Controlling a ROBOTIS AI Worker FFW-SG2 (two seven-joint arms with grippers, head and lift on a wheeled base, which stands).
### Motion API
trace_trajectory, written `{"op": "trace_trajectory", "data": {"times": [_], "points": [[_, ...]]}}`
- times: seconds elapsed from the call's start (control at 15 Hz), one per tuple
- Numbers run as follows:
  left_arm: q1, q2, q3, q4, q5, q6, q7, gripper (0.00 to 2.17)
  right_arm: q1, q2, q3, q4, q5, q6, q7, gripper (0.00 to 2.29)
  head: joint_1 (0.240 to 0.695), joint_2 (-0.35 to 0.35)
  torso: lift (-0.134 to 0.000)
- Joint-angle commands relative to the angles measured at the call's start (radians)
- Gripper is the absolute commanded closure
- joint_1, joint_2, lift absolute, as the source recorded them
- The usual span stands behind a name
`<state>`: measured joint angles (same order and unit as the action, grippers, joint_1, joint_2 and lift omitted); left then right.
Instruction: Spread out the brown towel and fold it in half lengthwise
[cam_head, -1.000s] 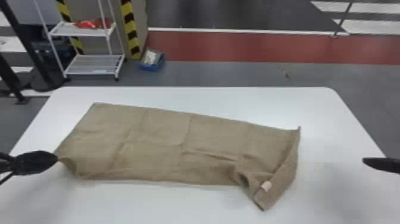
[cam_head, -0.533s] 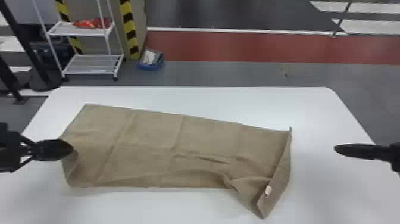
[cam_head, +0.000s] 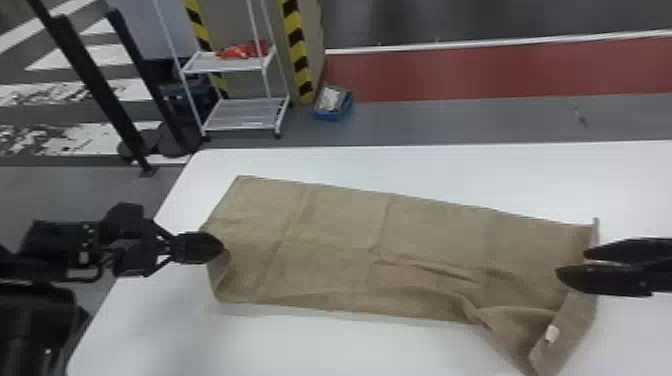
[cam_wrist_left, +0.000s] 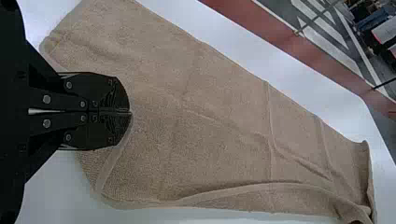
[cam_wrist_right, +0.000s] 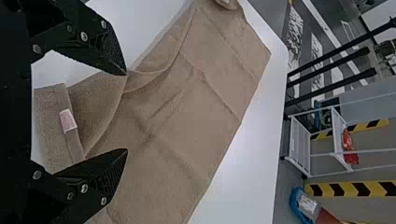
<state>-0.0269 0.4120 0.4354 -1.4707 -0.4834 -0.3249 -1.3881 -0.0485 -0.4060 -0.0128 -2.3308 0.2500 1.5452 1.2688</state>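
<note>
**Left end of the brown towel (cam_head: 425, 235) held, right end waiting for a grip**

The brown towel lay on the white worktop (cam_head: 400, 167) in front of me, its long axis running from left to right, with the right end slanting back toward my side. Its left half was fairly flat. Toward the right end, the near edge rucked up into a loose fold, and the hem with the pale tag (cam_wrist_right: 68, 120) hung skewed toward me.

At the towel's left end, my left pincer (cam_wrist_left: 130, 112) was closed on a bit of the edge. Over the towel's right end, my right pincer (cam_wrist_right: 126, 112) stood wide, one finger on the far side and one on the near side, with the tag on my side of it. I couldn't tell whether its fingers touched the cloth.

That end was plainly the right arm's to take. I judged that the next move was to get those fingers onto the end hem, then draw the towel taut along its length. Closing short of the hem might have pinched the ruck in or missed the cloth. Beyond the towel's far edge, off the worktop, stood a shelf cart (cam_head: 230, 64).
</note>
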Motion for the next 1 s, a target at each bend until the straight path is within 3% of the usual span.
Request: {"op": "trace_trajectory", "data": {"times": [0.0, 0.4, 0.6, 0.93], "points": [[0.005, -0.002, 0.003, -0.008, 0.003, 0.002, 0.000, 1.41, -0.004, 0.003, 0.114, 0.001, 0.080, 0.027, 0.007, 0.31, 0.695, 0.232, -0.124], [0.013, -0.002, 0.008, -0.007, 0.012, -0.001, 0.004, 1.41, 0.021, -0.002, 0.278, 0.070, 0.173, 0.027, 0.029, 0.32, 0.695, 0.302, -0.124], [0.013, 0.001, 0.008, -0.005, 0.012, -0.001, 0.001, 1.41, -0.011, -0.002, 0.341, 0.133, 0.210, 0.027, 0.078, 0.38, 0.695, 0.317, -0.124], [0.013, 0.007, 0.011, 0.007, 0.012, -0.004, 0.009, 1.41, -0.017, -0.017, 0.323, 0.131, 0.238, 0.027, 0.098, 0.38, 0.695, 0.329, -0.124]]}}
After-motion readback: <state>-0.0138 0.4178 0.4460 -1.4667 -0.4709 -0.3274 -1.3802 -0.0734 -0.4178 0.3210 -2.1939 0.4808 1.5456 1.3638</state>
